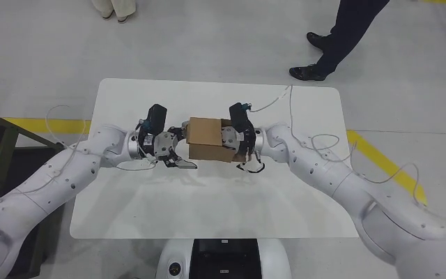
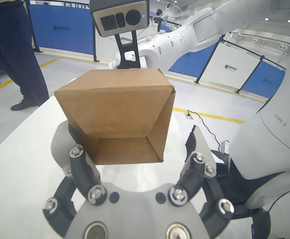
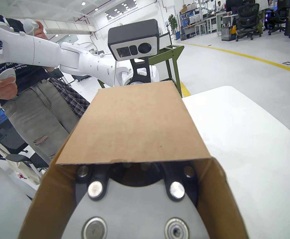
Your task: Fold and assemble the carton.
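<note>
Brown cardboard carton (image 1: 208, 138) is over the middle of the white surface (image 1: 209, 202), its open end slipped around the right gripper (image 1: 233, 137); whether that one grips, I cannot tell. The left gripper (image 1: 182, 147) is spread wide at the carton's closed end.

Robotics lab hall — blue partition panels (image 2: 68, 29), yellow floor lines (image 3: 249, 56), desk chairs (image 3: 247, 19)

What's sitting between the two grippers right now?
The carton. In the top view it fills the stretch between the left gripper and the right gripper; both wrist views show it close in front.
</note>
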You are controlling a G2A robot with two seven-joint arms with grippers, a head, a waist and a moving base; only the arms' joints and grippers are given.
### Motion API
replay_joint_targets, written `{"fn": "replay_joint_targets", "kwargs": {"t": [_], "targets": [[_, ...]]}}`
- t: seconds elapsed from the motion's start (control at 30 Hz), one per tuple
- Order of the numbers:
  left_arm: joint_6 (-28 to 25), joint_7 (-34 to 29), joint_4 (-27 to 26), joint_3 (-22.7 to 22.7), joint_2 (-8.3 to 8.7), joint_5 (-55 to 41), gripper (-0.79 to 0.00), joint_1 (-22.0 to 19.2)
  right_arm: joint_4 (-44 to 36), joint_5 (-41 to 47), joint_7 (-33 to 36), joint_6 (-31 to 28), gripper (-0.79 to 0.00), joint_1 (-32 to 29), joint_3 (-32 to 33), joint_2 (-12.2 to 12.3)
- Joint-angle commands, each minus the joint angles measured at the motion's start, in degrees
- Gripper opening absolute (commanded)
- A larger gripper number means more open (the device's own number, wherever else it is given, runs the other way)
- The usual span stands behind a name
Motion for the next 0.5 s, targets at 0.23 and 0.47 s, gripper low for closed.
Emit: {"fn": "replay_joint_targets", "kwargs": {"t": [0.23,0.47], "targets": [[0.0,5.4,-0.5,-2.3,1.45,2.2,0.000,2.0,0.2,0.3,-6.0,0.0,-0.785,1.3,-3.1,0.4],[0.0,12.8,1.7,-6.2,3.48,3.1,0.000,5.1,0.5,-1.1,-7.8,0.0,-0.785,1.2,-3.1,0.9]]}}
